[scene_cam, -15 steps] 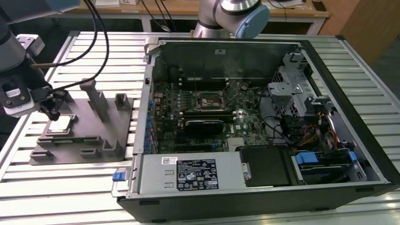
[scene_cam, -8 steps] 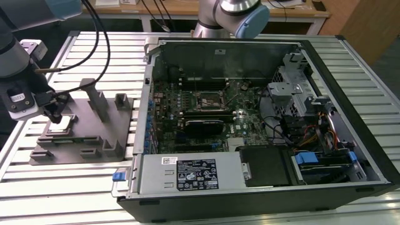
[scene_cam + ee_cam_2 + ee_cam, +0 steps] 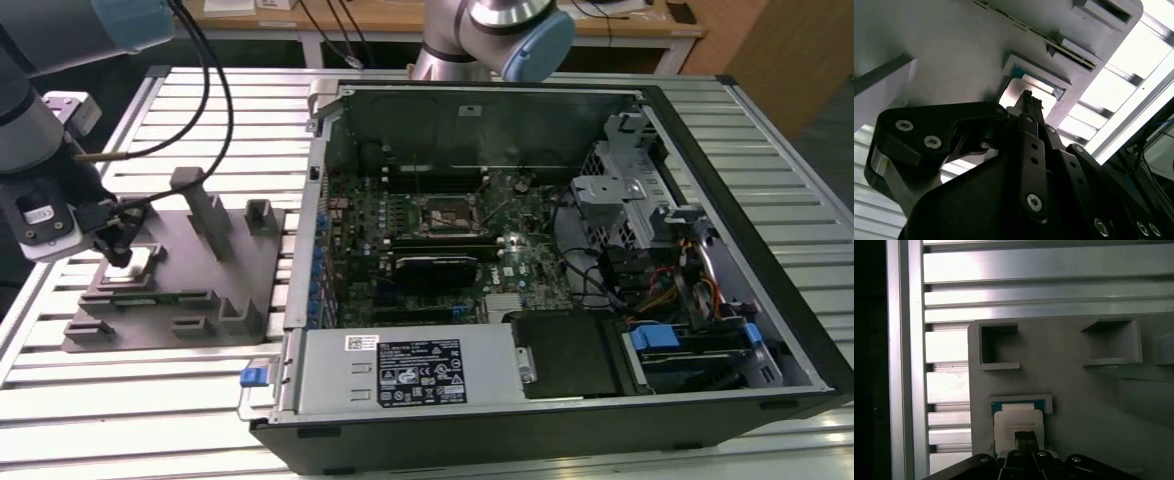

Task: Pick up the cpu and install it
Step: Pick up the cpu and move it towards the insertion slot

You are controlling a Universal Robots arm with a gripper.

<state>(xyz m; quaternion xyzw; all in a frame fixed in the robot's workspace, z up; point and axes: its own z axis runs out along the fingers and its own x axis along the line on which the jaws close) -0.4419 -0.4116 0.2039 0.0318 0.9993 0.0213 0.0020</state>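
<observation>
The gripper [image 3: 1025,436] is sitting with its two fingers pressed together, nothing between them, and the tips are hanging directly over the cpu [image 3: 1016,421]. The cpu is lying flat in a shallow square recess near one edge of the grey fixture block [image 3: 1079,380], silvery top facing up. Whether the tips are touching the top cannot be told. The fixture is resting on the slatted aluminium table [image 3: 1029,265]. In the exterior view, the open computer case [image 3: 747,330] is standing to the fixture's right, with its motherboard socket [image 3: 445,212] well apart from the gripper.
</observation>
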